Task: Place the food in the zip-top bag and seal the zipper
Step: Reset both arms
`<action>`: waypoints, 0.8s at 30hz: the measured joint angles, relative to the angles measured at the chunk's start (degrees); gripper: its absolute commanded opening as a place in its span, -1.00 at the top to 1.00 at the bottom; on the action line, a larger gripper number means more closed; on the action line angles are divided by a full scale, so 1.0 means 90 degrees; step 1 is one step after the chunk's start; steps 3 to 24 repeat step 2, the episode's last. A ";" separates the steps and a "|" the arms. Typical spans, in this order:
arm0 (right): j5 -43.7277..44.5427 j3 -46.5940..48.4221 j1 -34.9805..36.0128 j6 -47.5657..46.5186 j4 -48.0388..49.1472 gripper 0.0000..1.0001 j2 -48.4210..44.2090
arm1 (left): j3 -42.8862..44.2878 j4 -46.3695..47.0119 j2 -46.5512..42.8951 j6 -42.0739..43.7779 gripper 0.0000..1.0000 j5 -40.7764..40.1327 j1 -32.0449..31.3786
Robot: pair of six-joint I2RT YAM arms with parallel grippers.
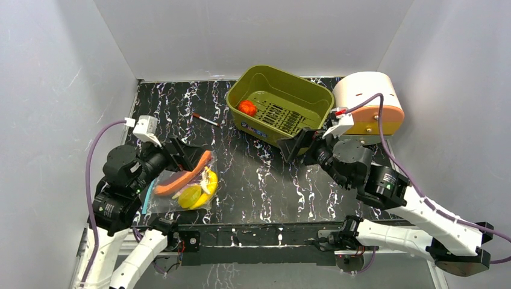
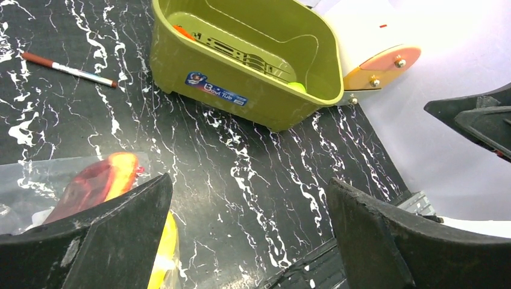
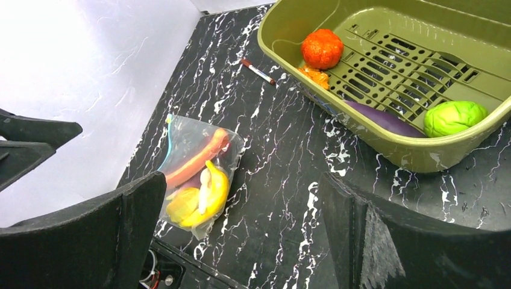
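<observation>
Black, white-veined marble tabletop spreads ahead of the left pincer; a pale wall rises on its right, seemingly evenly lit.

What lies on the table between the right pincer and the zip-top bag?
Nothing: the stretch from the right pincer to the zip-top bag is bare marbled table, seen best in the top view. The pen lies farther back, off that line.

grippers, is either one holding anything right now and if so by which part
Nothing is held. The left gripper stands open and empty by the zip-top bag; the right gripper stands open and empty near the green tub.
</observation>
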 measured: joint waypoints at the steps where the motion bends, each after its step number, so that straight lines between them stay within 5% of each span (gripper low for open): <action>1: 0.0027 0.0000 0.0000 0.0017 -0.0007 -0.96 -0.0002 | -0.0012 0.0010 0.0005 0.0015 -0.97 0.0000 0.0000; 24: 0.0044 0.0000 0.0000 0.0027 -0.0010 -0.96 -0.0002 | -0.0022 0.0017 0.0017 0.0027 -0.97 -0.0005 0.0000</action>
